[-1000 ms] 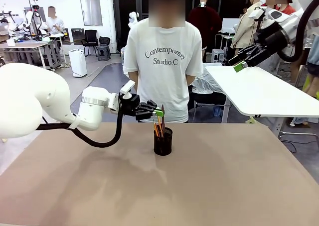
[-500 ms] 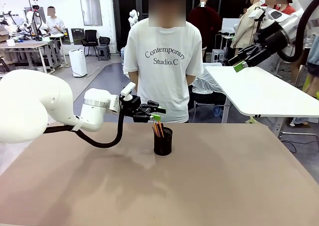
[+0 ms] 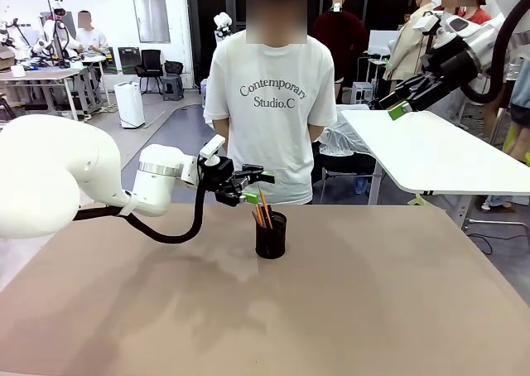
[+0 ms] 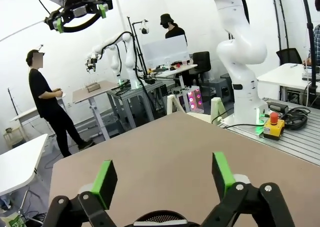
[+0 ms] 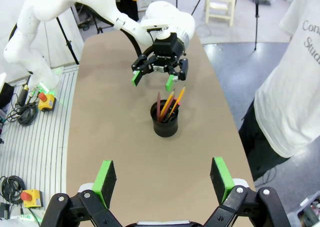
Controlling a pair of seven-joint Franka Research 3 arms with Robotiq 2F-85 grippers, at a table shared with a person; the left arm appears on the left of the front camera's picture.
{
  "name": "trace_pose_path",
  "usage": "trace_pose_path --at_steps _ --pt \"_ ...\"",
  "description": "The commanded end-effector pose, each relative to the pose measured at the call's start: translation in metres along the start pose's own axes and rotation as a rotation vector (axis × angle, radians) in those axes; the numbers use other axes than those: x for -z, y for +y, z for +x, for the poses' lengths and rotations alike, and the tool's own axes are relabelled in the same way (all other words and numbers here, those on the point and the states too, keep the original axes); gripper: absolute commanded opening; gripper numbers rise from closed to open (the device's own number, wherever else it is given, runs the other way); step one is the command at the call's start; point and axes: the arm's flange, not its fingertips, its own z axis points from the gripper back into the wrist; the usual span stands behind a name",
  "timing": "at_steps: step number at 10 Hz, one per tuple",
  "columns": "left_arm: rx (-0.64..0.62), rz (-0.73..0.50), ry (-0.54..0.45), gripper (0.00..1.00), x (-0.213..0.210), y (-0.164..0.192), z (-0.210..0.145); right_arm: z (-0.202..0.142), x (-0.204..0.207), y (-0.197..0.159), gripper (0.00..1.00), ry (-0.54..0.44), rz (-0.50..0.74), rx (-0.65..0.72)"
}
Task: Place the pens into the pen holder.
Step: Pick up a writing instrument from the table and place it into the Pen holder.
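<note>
1. A tan table (image 3: 373, 310) stands between the robot and a person in a white T-shirt (image 3: 271, 103) at the far side.
2. The black mesh pen holder (image 3: 270, 234) stands upright near the table's middle. The pens (image 5: 168, 104) stand inside it, leaning against one another, tips above the rim.
3. The left gripper (image 3: 251, 187) hovers just beside and above the pen tops, jaws spread wide, holding nothing.
4. The right gripper (image 3: 396, 105) hangs high and well apart at the right, jaws wide open and empty.
5. Judged from this, the placing looks finished. The step in hand is to pull clear: the left gripper should rise straight up and away, with fingers kept open, so no pad brushes a leaning pen or tips the holder.
</note>
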Motion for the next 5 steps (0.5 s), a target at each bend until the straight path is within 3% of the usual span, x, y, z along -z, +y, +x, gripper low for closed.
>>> trace_pose_path --at_steps 1,5 --pt "0.004 0.010 -0.005 1.00 -0.0007 0.0010 0.0001 0.0013 -0.0011 0.0004 1.00 0.001 0.002 -0.003" --pt "0.004 0.010 -0.005 1.00 -0.0007 0.0010 0.0001 0.0013 -0.0011 0.0004 1.00 0.001 0.002 -0.003"
